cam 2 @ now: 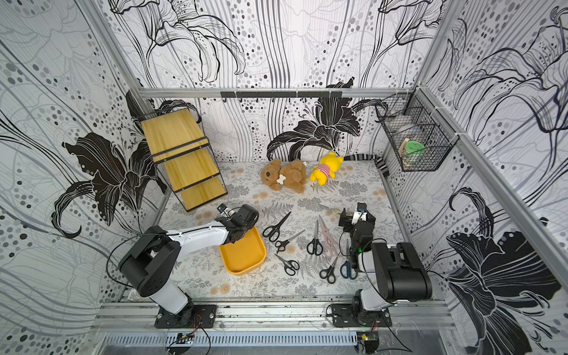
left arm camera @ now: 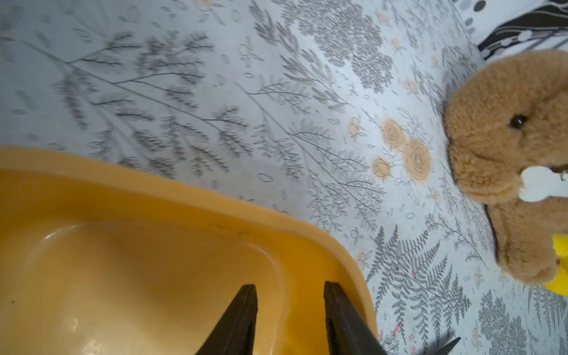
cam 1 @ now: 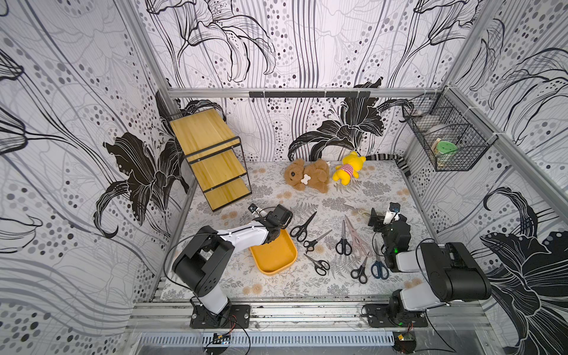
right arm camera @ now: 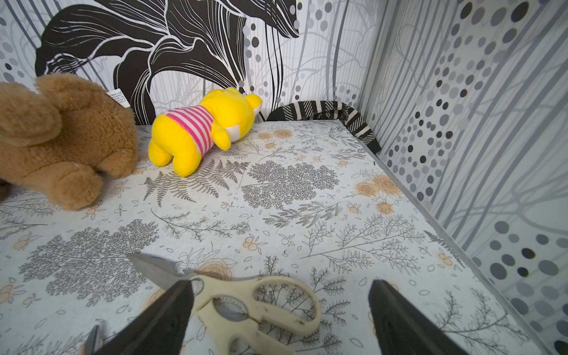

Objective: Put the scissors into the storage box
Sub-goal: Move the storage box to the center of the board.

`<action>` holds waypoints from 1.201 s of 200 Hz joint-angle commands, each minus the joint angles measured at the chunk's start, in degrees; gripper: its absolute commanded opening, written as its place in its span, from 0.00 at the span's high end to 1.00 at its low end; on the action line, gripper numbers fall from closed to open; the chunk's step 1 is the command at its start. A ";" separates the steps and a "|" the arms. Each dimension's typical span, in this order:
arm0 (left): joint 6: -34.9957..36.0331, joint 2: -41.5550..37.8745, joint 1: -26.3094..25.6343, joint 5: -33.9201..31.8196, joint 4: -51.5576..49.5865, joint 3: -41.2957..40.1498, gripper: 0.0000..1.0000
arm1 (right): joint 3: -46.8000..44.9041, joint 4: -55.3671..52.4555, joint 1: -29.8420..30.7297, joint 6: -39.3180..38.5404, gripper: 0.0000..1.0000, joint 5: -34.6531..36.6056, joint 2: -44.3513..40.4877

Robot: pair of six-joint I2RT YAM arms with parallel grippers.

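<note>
Masking the storage box's (cam 1: 276, 258) far end, left fingers (left arm camera: 242, 319) partly open; right fingers (right arm camera: 159, 319) spread over half-covered cream scissors (right arm camera: 261, 295).

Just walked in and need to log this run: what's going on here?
Two robot arms are clearing scissors into an orange box. No scissors show in the box; eight pairs lie on the mat beside it. The left gripper is at the box's far rim with its jaws a little apart and nothing visibly between them. The right gripper is open over the cream scissors, not yet gripping.
</note>
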 commanded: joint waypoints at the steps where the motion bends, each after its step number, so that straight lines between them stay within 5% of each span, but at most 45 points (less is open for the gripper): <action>1: 7.63 3.03 -0.42 2.40 6.11 2.91 0.56 | 0.14 0.20 -0.34 -0.74 0.05 0.03 -0.04; 47: 10.39 5.72 -0.36 7.18 7.56 7.45 0.48 | 0.17 0.19 -0.33 -0.78 0.05 0.09 -0.09; 100: 15.56 -0.56 0.31 9.55 3.38 9.43 0.09 | 0.26 0.19 -0.34 -0.77 0.03 0.24 -0.24; 117: 18.34 -3.77 1.16 9.32 1.46 9.27 0.06 | 4.60 -10.91 0.09 -1.21 0.01 0.44 -4.12; 150: 22.75 -10.85 5.20 10.46 0.88 6.92 0.04 | 23.00 -49.29 3.42 1.76 0.10 3.61 -7.74; 211: 30.49 -20.15 19.50 24.79 6.20 -3.97 0.04 | 45.18 -86.73 24.79 17.79 0.17 8.81 -0.58; 240: 33.93 -21.14 24.15 30.17 5.96 -7.35 0.04 | 52.34 -94.27 32.36 22.66 0.22 7.60 3.76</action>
